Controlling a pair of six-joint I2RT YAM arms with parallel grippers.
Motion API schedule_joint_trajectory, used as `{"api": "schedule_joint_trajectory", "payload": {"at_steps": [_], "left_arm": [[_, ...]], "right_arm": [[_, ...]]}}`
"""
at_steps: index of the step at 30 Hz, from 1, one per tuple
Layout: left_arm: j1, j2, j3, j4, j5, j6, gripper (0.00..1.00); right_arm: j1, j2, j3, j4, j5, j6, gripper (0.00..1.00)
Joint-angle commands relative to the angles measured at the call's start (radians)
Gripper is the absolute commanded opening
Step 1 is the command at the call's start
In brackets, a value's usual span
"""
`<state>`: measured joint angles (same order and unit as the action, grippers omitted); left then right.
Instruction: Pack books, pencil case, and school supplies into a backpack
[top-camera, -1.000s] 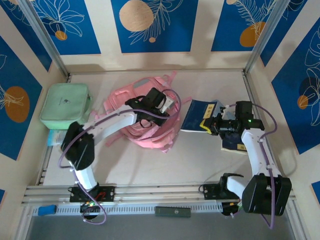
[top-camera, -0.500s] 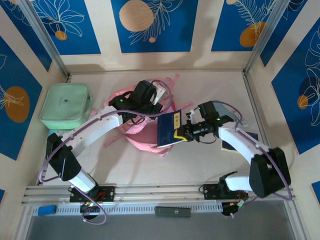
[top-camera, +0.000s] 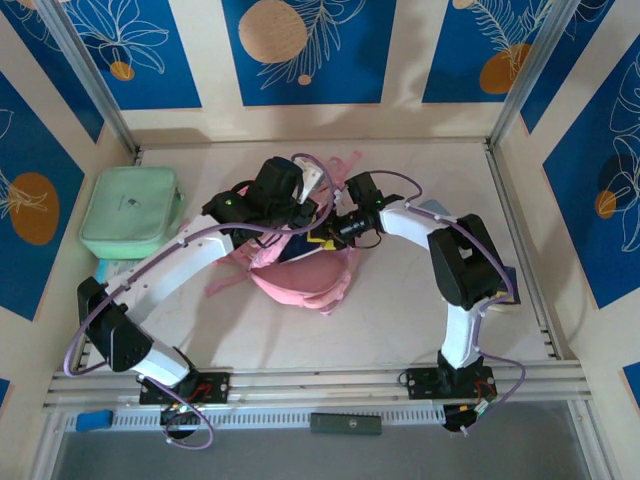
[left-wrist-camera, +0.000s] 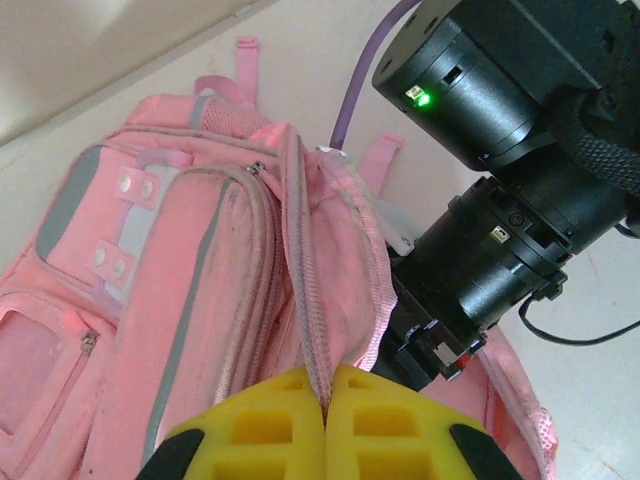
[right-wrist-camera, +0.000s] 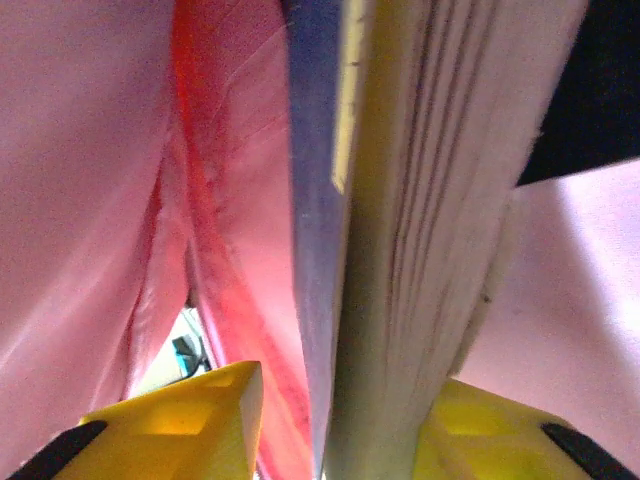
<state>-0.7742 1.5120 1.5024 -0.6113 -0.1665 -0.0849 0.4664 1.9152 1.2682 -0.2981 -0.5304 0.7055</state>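
Note:
The pink backpack (top-camera: 300, 285) lies mid-table with its top opening held up. My left gripper (top-camera: 298, 208) (left-wrist-camera: 325, 388) is shut on the zipper edge of the backpack (left-wrist-camera: 180, 250). My right gripper (top-camera: 325, 235) (right-wrist-camera: 340, 385) reaches into that opening. A navy book (top-camera: 298, 247) (right-wrist-camera: 430, 200) stands edge-on between its jaws. The right pad touches the pages, and the left pad stands apart from the blue cover. Pink lining (right-wrist-camera: 90, 150) surrounds it. A second dark book (top-camera: 507, 275) shows partly behind the right arm. A grey-blue sliver, maybe the pencil case (top-camera: 433, 208), peeks out beside that arm.
A mint green square bag (top-camera: 130, 210) lies at the far left, with a pale blue item (top-camera: 105, 275) under its near edge. Both arms cross over the backpack, close together. Walls enclose the table on three sides. The rail (top-camera: 300, 385) runs along the near edge.
My right arm carried the book leftward from the right side into the backpack's opening, and its jaws have loosened. My left gripper shifted the zipper edge slightly to the left.

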Motion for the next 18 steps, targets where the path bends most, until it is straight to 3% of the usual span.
{"api": "schedule_joint_trajectory", "payload": {"at_steps": [1,4,10,18], "left_arm": [[0.002,-0.062,0.055,0.074,-0.036,-0.022,0.00],[0.004,-0.065,0.038,0.089,-0.033,-0.017,0.00],[0.005,-0.056,0.029,0.096,0.001,-0.018,0.00],[0.006,-0.043,0.016,0.112,0.016,-0.024,0.00]], "right_arm": [[-0.020,-0.030,0.001,-0.072,0.056,-0.052,0.48],[-0.017,-0.105,-0.048,-0.127,0.132,-0.085,0.57],[-0.002,-0.264,-0.140,-0.270,0.329,-0.076,0.59],[0.108,-0.274,-0.182,-0.270,0.389,-0.005,0.40]]}}
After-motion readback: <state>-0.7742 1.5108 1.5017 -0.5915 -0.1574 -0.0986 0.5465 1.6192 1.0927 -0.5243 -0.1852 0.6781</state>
